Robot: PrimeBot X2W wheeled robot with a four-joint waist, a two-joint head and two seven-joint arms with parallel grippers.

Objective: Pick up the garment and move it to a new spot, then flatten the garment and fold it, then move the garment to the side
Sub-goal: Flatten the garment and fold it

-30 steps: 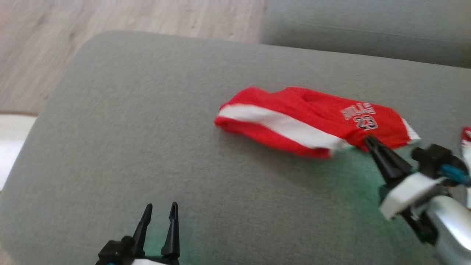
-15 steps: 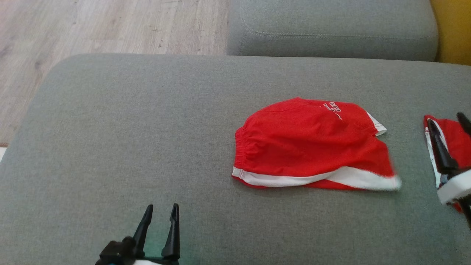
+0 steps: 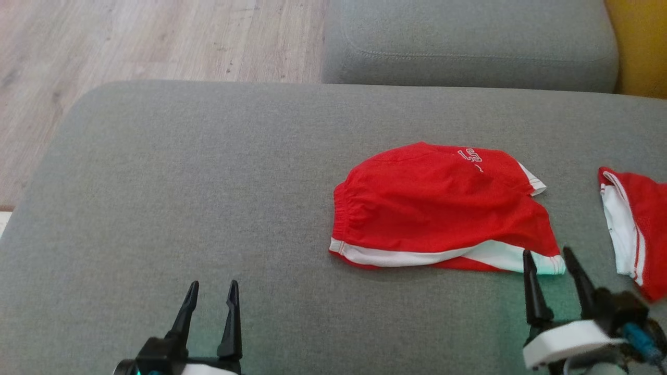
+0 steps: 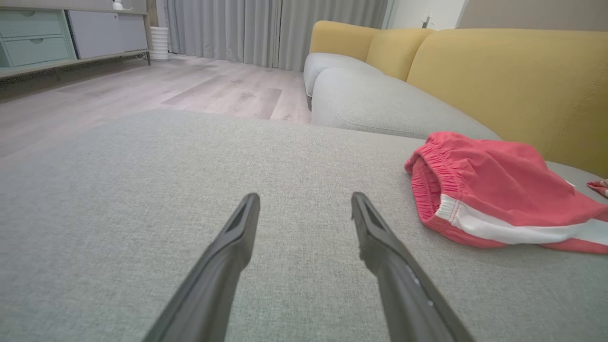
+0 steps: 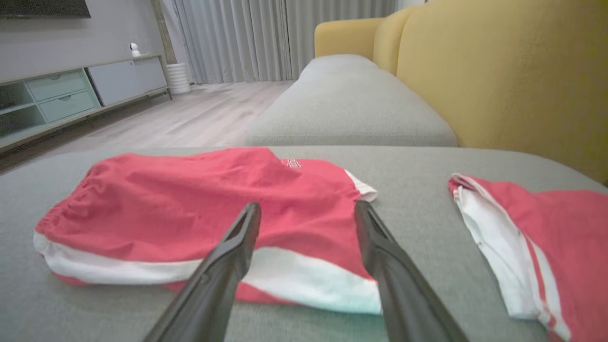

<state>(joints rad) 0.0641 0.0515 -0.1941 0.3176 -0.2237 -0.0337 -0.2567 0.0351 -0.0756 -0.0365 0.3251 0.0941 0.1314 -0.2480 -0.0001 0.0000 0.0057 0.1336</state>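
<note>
The garment (image 3: 437,208) is a pair of red shorts with a white stripe, lying rumpled on the grey cushion (image 3: 208,198) right of centre; it also appears in the left wrist view (image 4: 494,190) and the right wrist view (image 5: 199,204). My right gripper (image 3: 547,256) stands open just in front of its near right corner, nothing between the fingers, apart from the cloth. My left gripper (image 3: 211,291) is open at the lower left, well away from the shorts, over bare cushion.
A second red and white garment (image 3: 633,224) lies at the right edge. Another grey seat cushion (image 3: 469,47) sits behind, a yellow backrest (image 5: 513,71) to the right, and wooden floor (image 3: 130,36) beyond the cushion's far left edge.
My right gripper let go of the shorts, which dropped and flipped onto the cushion; it opened and drew back toward me. The camera shifted. The left gripper stays open.
</note>
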